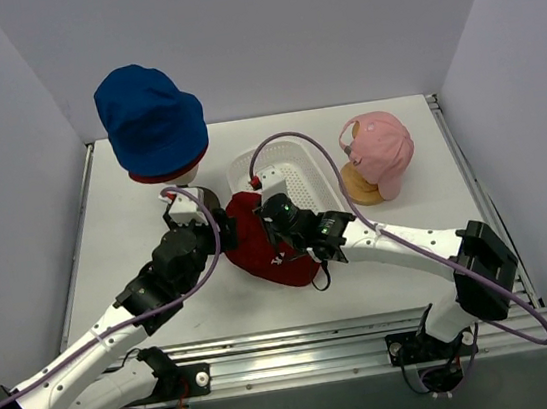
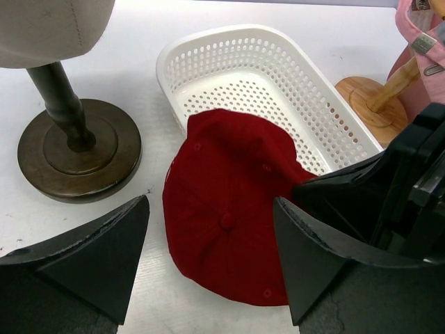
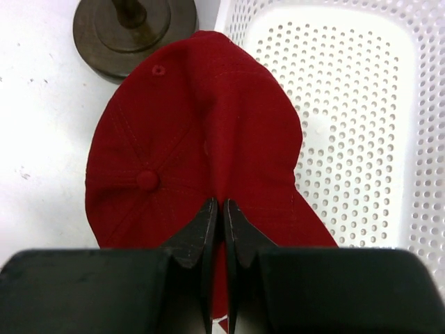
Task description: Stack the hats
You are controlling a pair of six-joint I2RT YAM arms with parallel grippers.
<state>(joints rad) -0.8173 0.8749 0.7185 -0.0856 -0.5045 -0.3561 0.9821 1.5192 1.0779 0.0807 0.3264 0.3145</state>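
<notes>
A red peaked cap (image 1: 260,252) lies crown up on the table, against the near end of a white basket (image 1: 295,173). My right gripper (image 3: 222,205) is shut on a pinched fold of the cap's crown (image 3: 188,132), just right of its top button. My left gripper (image 2: 211,205) stands open, both fingers by the left edge of the same cap (image 2: 226,216), slightly above it. A blue bucket hat (image 1: 149,115) sits on a mannequin head at the back left, with a dark red rim (image 1: 176,171) showing under it. A pink peaked cap (image 1: 379,148) rests on a stand at the back right.
The cream mannequin head (image 2: 49,28) stands on a dark post with a round base (image 2: 80,149) just left of the cap. The pink cap's stand has a wooden base (image 2: 368,104) right of the basket. White walls enclose the table on three sides.
</notes>
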